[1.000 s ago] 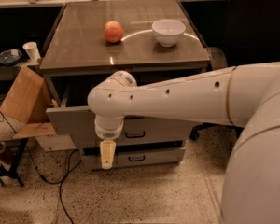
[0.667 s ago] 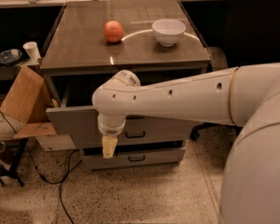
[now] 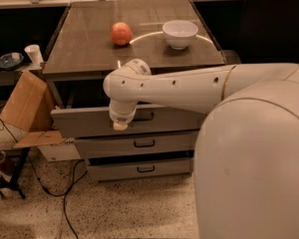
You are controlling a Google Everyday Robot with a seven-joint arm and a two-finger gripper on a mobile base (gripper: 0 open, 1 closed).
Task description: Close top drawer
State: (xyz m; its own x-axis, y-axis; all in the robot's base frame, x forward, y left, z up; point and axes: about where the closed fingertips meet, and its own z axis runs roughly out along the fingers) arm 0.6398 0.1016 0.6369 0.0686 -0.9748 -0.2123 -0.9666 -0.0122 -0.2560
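The top drawer [image 3: 84, 122] is a wide grey box drawer under the table top. It stands pulled out toward me, with a dark gap above its front panel. Its small black handle [image 3: 147, 116] shows just right of my wrist. My gripper [image 3: 120, 126] hangs from the white arm that reaches in from the right. It sits in front of the drawer's front panel, just left of the handle, at the panel's lower edge. I cannot tell whether it touches the panel.
Two shallower grey drawers [image 3: 144, 144] [image 3: 145, 169] sit below, the lowest slightly out. A red apple [image 3: 121, 33] and a white bowl [image 3: 180, 33] stand on the table top [image 3: 79, 49]. A cardboard box [image 3: 25, 103] leans at the left; cables [image 3: 65, 198] lie on the floor.
My gripper has moved forward with the top drawer's front panel. The drawer has moved partway in.
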